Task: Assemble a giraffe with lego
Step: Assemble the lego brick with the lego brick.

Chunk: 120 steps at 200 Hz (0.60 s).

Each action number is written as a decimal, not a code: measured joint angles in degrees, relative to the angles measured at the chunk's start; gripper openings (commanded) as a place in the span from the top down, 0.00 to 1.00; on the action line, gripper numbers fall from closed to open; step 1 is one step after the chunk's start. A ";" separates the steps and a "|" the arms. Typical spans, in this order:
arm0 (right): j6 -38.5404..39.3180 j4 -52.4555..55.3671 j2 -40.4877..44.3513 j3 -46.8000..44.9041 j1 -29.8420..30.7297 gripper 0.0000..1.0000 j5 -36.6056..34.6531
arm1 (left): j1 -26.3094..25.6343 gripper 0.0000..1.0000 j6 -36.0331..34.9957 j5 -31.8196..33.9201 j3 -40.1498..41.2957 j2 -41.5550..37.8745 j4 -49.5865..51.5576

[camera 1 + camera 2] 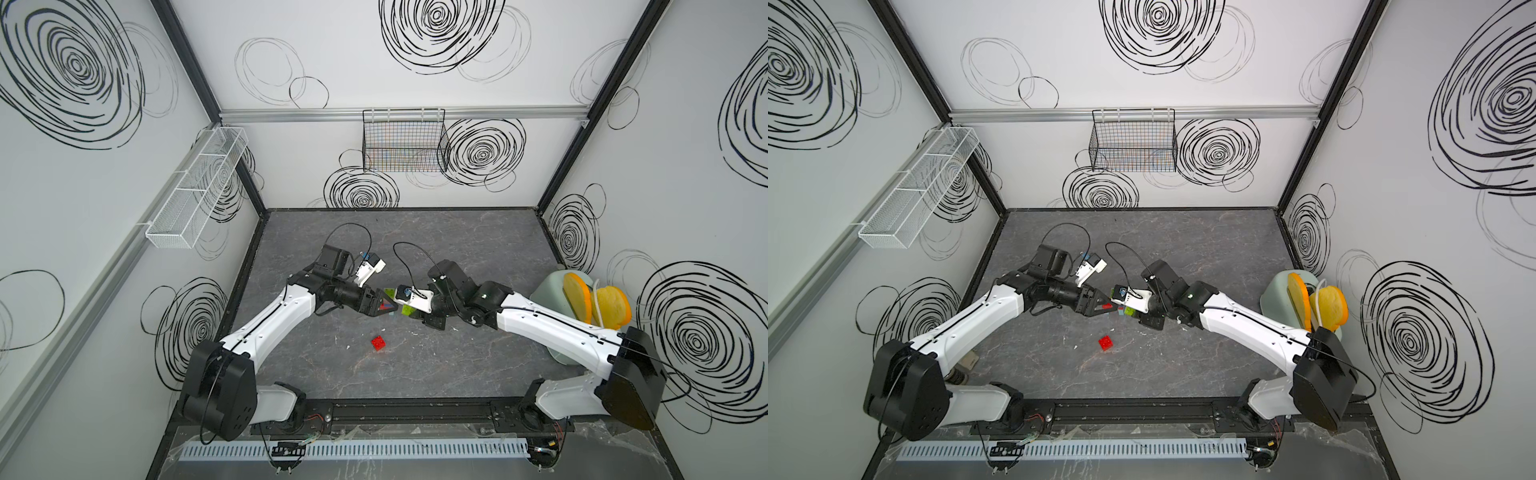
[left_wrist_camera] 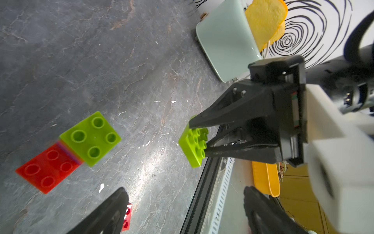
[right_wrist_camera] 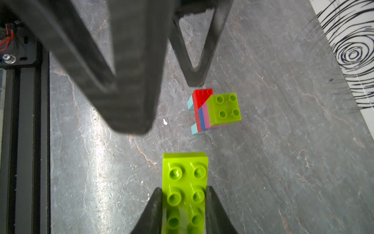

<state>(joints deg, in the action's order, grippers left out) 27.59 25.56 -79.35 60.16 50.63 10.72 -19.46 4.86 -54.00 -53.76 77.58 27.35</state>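
Observation:
The part-built giraffe (image 3: 214, 109) stands on the dark table: cyan legs, red body, blue and pink layers, and a lime square brick (image 2: 91, 137) on top. My right gripper (image 3: 184, 190) is shut on a long lime lego brick (image 2: 192, 150), held a little short of the stack. My left gripper (image 2: 185, 192) is open, with nothing between its fingers, and hovers beside the stack facing the right gripper (image 1: 415, 313). A loose red brick (image 1: 378, 343) (image 1: 1106, 342) lies nearer the front. In both top views the grippers hide most of the giraffe.
A mint toaster (image 1: 548, 286) with yellow toast slices (image 1: 611, 307) stands at the right wall behind the right arm. A black wire basket (image 1: 403, 141) hangs on the back wall and a white mesh basket (image 1: 195, 187) on the left wall. A black rail (image 1: 399, 409) runs along the front edge.

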 measured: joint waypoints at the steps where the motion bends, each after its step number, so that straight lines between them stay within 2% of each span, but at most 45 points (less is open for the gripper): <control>1: 0.00 0.00 -0.04 0.09 0.04 0.89 0.00 | 0.00 0.13 0.13 -0.07 0.00 0.02 -0.07; 49: 0.00 -0.31 -2.69 4.44 2.19 0.89 -0.35 | 0.00 0.28 3.80 -3.32 0.24 2.16 -2.01; 120: 0.02 -0.46 -4.90 6.60 4.33 0.89 -0.72 | 0.02 0.79 7.02 -5.66 1.44 2.89 -4.63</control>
<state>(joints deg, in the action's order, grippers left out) 27.62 25.10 -84.25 66.76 54.96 10.00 -19.44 11.88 -59.66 -52.31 80.47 22.72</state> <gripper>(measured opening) 0.308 0.283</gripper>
